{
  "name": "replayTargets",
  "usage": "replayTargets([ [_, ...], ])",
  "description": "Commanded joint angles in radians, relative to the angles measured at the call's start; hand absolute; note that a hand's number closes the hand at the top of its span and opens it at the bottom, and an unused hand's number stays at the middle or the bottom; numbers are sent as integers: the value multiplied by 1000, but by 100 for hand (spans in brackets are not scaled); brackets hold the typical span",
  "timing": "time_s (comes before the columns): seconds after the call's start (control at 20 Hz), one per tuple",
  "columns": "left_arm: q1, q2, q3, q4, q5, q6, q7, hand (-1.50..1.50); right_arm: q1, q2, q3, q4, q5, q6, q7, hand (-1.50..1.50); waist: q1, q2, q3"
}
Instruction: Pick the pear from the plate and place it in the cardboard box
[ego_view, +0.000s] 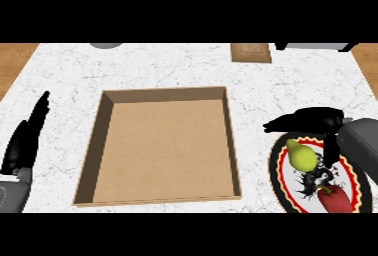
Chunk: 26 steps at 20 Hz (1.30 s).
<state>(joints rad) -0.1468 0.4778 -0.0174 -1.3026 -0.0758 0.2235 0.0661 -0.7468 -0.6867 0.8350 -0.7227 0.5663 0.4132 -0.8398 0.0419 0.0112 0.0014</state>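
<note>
The yellow-green pear (300, 155) lies on a round plate (275, 167) with a red and black rim at the right of the counter. My right hand (316, 120) hovers just behind the pear, fingers stretched to the left and thumb hanging down beside the fruit. The hand is open and holds nothing. The open cardboard box (166, 147) sits at the counter's middle, left of the plate, with nothing inside. My left hand (26, 140) rests open at the left edge, fingers straight and pointing up.
A red vegetable (336, 197) lies on the plate in front of the pear. At the far edge are a small brown board (251, 51), a grey round thing (107, 45) and a dark appliance (314, 46).
</note>
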Motion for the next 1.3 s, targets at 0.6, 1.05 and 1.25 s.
replayTargets([
  [0.6,6,-3,43,33,-10,-11,-17,0,-25,39,70,46,-45,108,-257,-150,-34,-8,-2],
  [1.05,28,-11,55,25,-26,-22,-21,0,-14,5,135,-6,11,80,-169,-150,-40,-12,-2],
  [1.25,40,-30,35,-44,-49,-8,43,0,-1,63,141,-31,14,112,-33,-150,-41,-13,-2],
])
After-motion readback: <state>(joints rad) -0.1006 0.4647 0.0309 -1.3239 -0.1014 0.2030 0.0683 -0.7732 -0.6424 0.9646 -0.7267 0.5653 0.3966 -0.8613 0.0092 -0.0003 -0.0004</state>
